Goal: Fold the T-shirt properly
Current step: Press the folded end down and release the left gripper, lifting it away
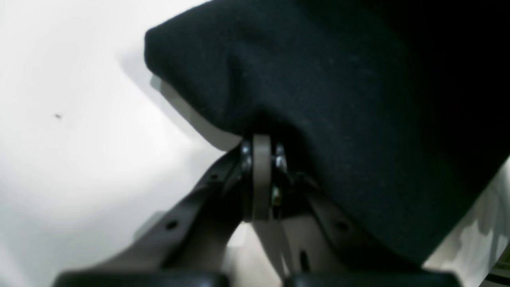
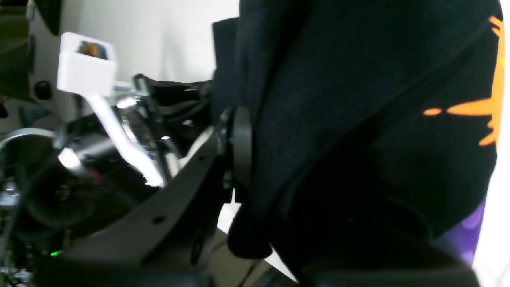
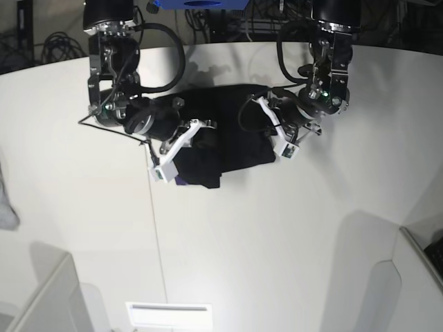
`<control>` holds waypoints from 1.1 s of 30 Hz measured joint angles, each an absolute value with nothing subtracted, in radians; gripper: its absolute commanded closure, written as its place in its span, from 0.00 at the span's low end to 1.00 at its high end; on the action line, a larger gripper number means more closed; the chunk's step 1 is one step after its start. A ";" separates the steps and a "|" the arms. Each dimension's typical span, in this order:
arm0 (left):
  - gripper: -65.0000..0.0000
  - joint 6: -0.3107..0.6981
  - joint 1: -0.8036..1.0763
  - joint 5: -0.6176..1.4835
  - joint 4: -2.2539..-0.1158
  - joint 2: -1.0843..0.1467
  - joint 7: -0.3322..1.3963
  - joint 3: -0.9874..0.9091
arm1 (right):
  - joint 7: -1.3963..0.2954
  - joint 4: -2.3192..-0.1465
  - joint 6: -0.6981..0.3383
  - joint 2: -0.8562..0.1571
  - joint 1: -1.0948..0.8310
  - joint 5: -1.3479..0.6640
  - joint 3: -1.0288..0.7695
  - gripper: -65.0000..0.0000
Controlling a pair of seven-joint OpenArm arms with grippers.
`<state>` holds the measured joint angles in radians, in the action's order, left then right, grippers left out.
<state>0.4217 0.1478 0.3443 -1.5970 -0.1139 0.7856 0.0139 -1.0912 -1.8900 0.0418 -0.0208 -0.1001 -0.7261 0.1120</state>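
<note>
The black T-shirt (image 3: 235, 138) lies bunched in a partly folded heap on the white table, between both arms. In the left wrist view my left gripper (image 1: 261, 143) is shut, pinching a fold of the T-shirt (image 1: 338, 99) whose edge hangs just above the table. In the base view the left gripper (image 3: 263, 133) sits at the heap's right side. My right gripper (image 2: 249, 151) is shut on the T-shirt (image 2: 338, 79), which drapes over and hides one finger. Orange print (image 2: 474, 107) and purple print (image 2: 466, 235) show there. The right gripper (image 3: 201, 135) holds the heap's left side.
The white table (image 3: 277, 242) spreads toward the camera. A small grey cloth scrap (image 3: 5, 200) lies at the left edge. Pale bin walls rise at the bottom left (image 3: 41, 297) and bottom right (image 3: 415, 277). Cables (image 3: 208, 21) crowd the far edge behind the arms.
</note>
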 measured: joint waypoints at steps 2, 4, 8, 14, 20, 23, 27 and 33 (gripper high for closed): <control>1.00 0.422 0.147 0.344 -1.597 -0.114 0.785 0.014 | -1.083 -1.890 0.041 -0.017 -0.097 -0.728 0.133 1.00; 1.00 0.422 0.147 0.344 -1.597 -0.114 0.786 0.014 | -1.083 -1.889 0.042 -0.019 -0.097 -0.725 0.176 1.00; 1.00 0.422 0.148 0.345 -1.597 -0.114 0.785 0.014 | -1.055 -1.889 0.042 -0.016 -0.098 -0.729 0.208 1.00; 1.00 0.422 0.159 0.348 -1.597 -0.114 0.774 0.014 | -1.020 -1.807 0.083 -0.019 -0.089 -0.728 0.210 1.00; 1.00 0.422 0.159 0.348 -1.597 -0.114 0.774 0.014 | -1.015 -1.795 0.086 -0.013 -0.081 -0.725 0.234 1.00; 1.00 0.422 0.160 0.349 -1.599 -0.114 0.774 0.014 | -1.019 -1.791 0.086 -0.005 -0.084 -0.729 0.242 1.00; 1.00 0.422 0.186 0.352 -1.618 -0.114 0.773 0.012 | -0.966 -1.768 0.088 -0.006 -0.083 -0.728 0.242 1.00; 1.00 0.422 0.198 0.366 -1.625 -0.134 0.771 0.013 | -0.925 -1.727 0.089 -0.008 -0.089 -0.728 0.242 1.00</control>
<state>0.4221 0.1978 0.3664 -1.6253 -0.1345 0.7708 0.0128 -0.9253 -1.7267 0.0895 -0.0082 -0.0891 -0.7277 0.2424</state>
